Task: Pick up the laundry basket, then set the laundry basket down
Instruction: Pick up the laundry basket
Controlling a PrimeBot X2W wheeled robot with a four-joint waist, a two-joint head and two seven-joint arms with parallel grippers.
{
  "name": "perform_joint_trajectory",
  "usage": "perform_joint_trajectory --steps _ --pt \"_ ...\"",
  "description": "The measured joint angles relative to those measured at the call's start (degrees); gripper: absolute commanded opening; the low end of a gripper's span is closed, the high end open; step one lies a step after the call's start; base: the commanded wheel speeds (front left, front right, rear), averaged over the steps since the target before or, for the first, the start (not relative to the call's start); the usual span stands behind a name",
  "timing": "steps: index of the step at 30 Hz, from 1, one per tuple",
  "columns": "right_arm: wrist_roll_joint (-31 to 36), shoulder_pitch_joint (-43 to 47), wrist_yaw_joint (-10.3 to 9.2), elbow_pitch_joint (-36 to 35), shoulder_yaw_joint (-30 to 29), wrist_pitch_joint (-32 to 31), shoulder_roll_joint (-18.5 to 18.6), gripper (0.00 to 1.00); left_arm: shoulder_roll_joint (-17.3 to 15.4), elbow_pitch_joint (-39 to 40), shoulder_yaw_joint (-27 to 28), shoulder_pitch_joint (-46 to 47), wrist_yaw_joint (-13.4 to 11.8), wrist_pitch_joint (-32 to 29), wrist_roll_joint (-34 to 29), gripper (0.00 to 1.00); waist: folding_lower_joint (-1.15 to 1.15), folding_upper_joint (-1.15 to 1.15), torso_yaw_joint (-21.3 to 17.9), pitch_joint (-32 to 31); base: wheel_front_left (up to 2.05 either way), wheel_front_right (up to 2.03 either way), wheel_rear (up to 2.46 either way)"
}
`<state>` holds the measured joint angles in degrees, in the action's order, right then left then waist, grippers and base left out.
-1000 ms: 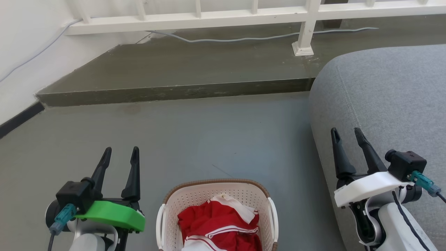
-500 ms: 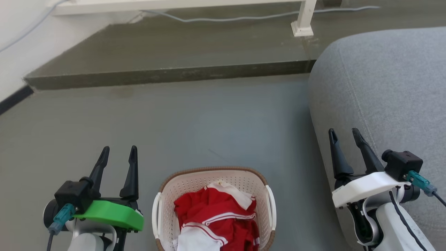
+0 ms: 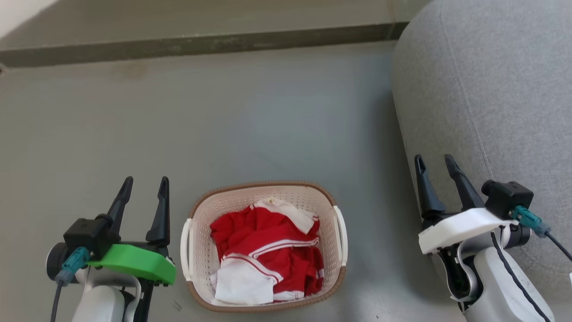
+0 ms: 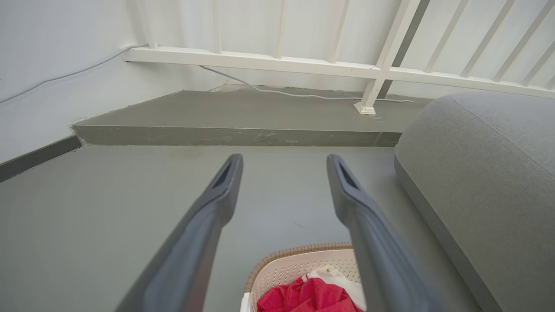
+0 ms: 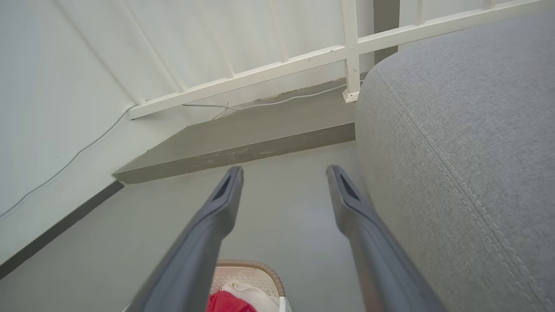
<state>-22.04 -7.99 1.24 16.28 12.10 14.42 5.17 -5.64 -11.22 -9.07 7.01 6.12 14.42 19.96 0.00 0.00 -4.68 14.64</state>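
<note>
My left gripper [image 3: 146, 180] hangs low on my left with its two dark fingers spread wide and nothing between them. My right gripper [image 3: 433, 158] hangs on my right, fingers likewise apart and empty. The laundry basket [image 3: 203, 237] stands upright on the grey floor [image 3: 223, 112] between my two arms. It sits closer to my left gripper than to my right, and neither one touches it. Its brown woven-look rim [image 3: 263, 184] runs all the way round, and a white handle [image 3: 184, 243] sits on the side facing my left gripper, with the other handle [image 3: 342, 237] on the side facing my right. A crumpled red and white garment [image 3: 268, 241] lies inside. My right fingers show against the rounded side of a grey upholstered sofa [image 3: 491, 89], which stands to the basket's right, apart from it. Ahead of the basket the floor runs to a low concrete step [image 3: 201, 42]. Along my left fingers I see a white railing [image 4: 303, 65] on top of that step and a pale cable [image 4: 282, 92] lying along its base. The basket's far left corner shows at the bottom, between those fingers.
</note>
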Motion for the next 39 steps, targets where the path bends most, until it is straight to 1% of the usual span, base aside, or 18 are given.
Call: perform_joint_trajectory --steps 6,8,15,22,23,30,36,39 --pt "0.00 -2.48 0.27 2.18 0.11 0.00 -0.65 1.00 -0.63 -3.76 -0.64 2.76 0.44 0.01 0.01 1.00 0.00 0.00 -0.59 4.24 0.00 0.00 0.00" --pt "0.21 -3.26 0.73 3.36 0.89 0.00 -0.66 1.00 -0.79 -5.39 -1.12 3.67 0.57 0.00 0.01 1.00 0.00 0.00 -0.70 5.69 0.00 0.00 0.00" --pt "0.45 -6.47 1.23 7.65 2.40 0.01 -1.20 1.00 -1.12 -10.26 -2.15 7.85 0.76 -0.52 0.43 1.00 0.00 0.00 -0.71 10.78 0.00 0.00 0.00" --pt "0.41 -9.75 1.90 14.12 3.76 -0.01 -1.46 1.00 -1.25 -16.40 -3.55 12.24 0.92 -2.45 1.05 1.00 0.01 0.00 -0.06 15.72 0.00 0.00 0.00" --pt "0.41 -10.42 2.30 15.12 4.11 -0.03 -1.45 1.00 -1.25 -17.34 -3.69 12.83 0.93 -2.71 1.18 1.00 0.01 0.00 0.06 16.44 0.00 0.00 0.00" --pt "0.42 -15.14 3.33 20.73 7.24 -0.96 -1.64 1.00 -1.35 -23.60 -4.05 16.92 1.00 -4.57 3.93 1.00 0.01 0.00 0.76 21.23 0.00 0.00 0.00" --pt "0.43 -18.50 4.03 25.38 9.65 -2.23 -1.67 1.00 -1.26 -26.89 -7.40 20.95 1.01 -6.46 4.72 1.00 0.00 0.00 1.10 25.14 0.00 0.00 0.00" --pt "0.43 -20.38 4.33 27.21 11.11 -3.26 -1.71 1.00 -1.26 -28.30 -8.42 23.02 1.01 -7.39 6.13 1.00 0.01 0.00 1.24 27.02 0.00 0.00 0.00"
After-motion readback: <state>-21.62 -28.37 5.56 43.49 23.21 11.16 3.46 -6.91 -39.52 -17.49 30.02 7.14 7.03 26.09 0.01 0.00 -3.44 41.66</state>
